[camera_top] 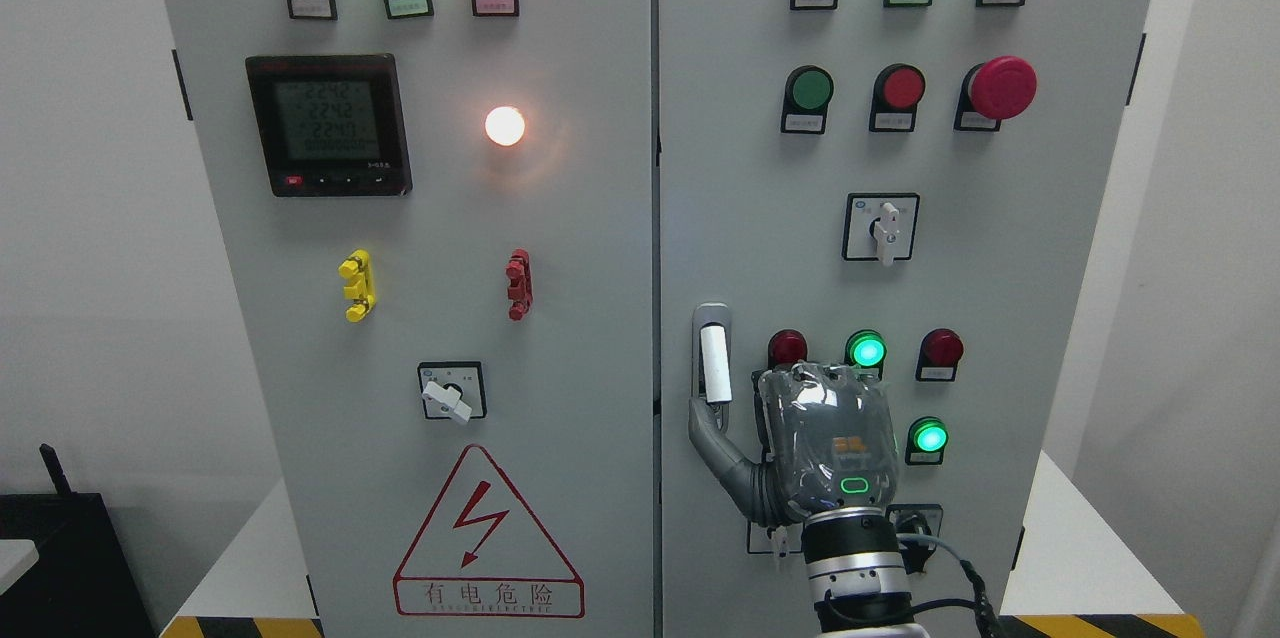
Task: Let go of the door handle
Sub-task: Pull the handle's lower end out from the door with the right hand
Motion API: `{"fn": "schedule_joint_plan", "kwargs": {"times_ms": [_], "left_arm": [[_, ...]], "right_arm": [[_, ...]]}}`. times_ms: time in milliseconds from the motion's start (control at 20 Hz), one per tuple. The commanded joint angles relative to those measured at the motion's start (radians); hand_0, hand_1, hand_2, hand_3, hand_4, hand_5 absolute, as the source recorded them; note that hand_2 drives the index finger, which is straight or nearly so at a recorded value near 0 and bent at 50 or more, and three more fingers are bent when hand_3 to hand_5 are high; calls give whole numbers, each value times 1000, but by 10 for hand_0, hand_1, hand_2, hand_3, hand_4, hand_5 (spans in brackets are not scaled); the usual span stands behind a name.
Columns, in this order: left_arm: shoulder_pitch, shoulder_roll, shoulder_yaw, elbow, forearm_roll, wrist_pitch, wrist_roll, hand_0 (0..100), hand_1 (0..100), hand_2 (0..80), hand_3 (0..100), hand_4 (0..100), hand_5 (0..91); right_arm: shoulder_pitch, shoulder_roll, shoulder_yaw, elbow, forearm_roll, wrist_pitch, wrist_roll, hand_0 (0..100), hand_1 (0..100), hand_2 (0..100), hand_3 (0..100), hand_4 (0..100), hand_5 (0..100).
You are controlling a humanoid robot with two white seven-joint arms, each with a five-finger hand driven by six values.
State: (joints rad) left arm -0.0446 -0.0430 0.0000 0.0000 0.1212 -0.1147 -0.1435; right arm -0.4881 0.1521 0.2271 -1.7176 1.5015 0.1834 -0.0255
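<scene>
The right hand [800,438] is closed in front of the right cabinet door [1000,268], its thumb touching the bottom of the door handle [714,363] but not gripping it; pulling away sideways could snag that thumb.

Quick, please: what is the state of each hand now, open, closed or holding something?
Right hand: thumb tip touches the bottom of the white door handle; whether it grips cannot be told.
Left hand: not in view.
</scene>
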Motion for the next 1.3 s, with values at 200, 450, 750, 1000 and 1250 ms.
{"fn": "schedule_joint_plan", "kwargs": {"times_ms": [200, 450, 750, 1000, 1250], "left_arm": [[0, 0, 11, 17, 0, -8, 1, 120, 389, 0, 0, 0, 0], [0, 0, 11, 17, 0, -7, 1, 120, 389, 0, 0, 0, 0], [0, 0, 11, 17, 0, -8, 1, 120, 389, 0, 0, 0, 0], [0, 0, 11, 17, 0, -6, 1, 120, 389, 0, 0, 0, 0], [0, 0, 11, 17, 0, -7, 1, 120, 389, 0, 0, 0, 0]], "right_arm": [[0, -5, -18, -7, 2, -1, -1, 413, 106, 949, 1000, 1000, 964], [0, -8, -25, -14, 2, -1, -1, 413, 111, 950, 1000, 1000, 964], [0, -9, -26, -25, 2, -1, -1, 414, 122, 949, 1000, 1000, 964], [-1, -9, -35, -28, 2, -1, -1, 417, 124, 948, 1000, 1000, 964], [2, -9, -35, -28, 2, -1, -1, 419, 125, 947, 1000, 1000, 964]]}}
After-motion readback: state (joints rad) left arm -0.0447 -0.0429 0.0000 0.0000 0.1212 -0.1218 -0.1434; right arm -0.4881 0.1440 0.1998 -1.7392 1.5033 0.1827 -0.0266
